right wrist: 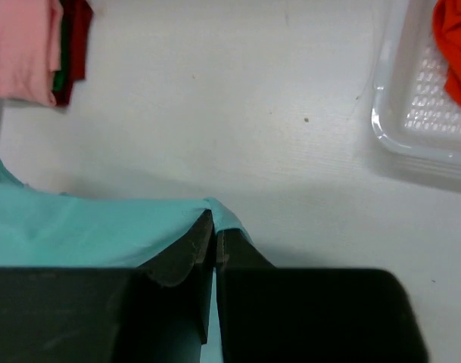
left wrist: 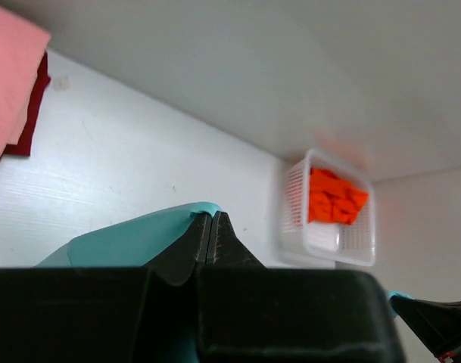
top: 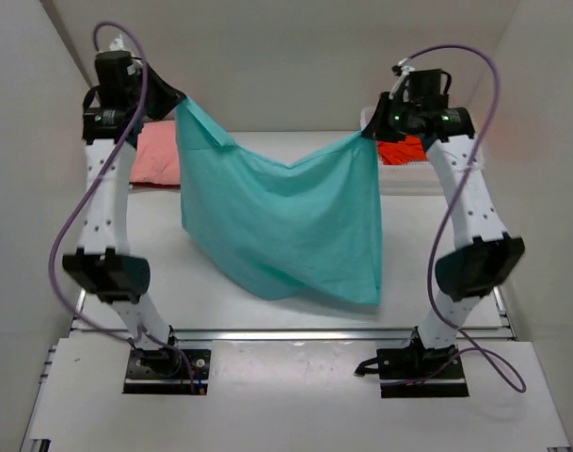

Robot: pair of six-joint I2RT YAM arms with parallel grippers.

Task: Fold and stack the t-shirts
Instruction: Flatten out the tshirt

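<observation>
Two grippers are clamped on your teal t-shirt (top: 286, 226): the left gripper (left wrist: 213, 227) pinches one top corner and the right gripper (right wrist: 213, 227) the other, jaws pressed tight on the cloth. The shirt hangs spread between them over the table (top: 159, 245). One salmon pink t-shirt (top: 157, 155) lies on a dark red t-shirt (left wrist: 29, 113) at your far left; one orange t-shirt (top: 402, 151) sits in the white basket (left wrist: 356, 246) far right.

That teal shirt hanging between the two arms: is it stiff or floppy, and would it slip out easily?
Probably very floppy: the teal t-shirt sags in the middle between the left gripper and the right gripper and hangs in loose folds. It looks light, held by just two pinched corners. It might slip, since each gripper holds only a thin edge.
</observation>
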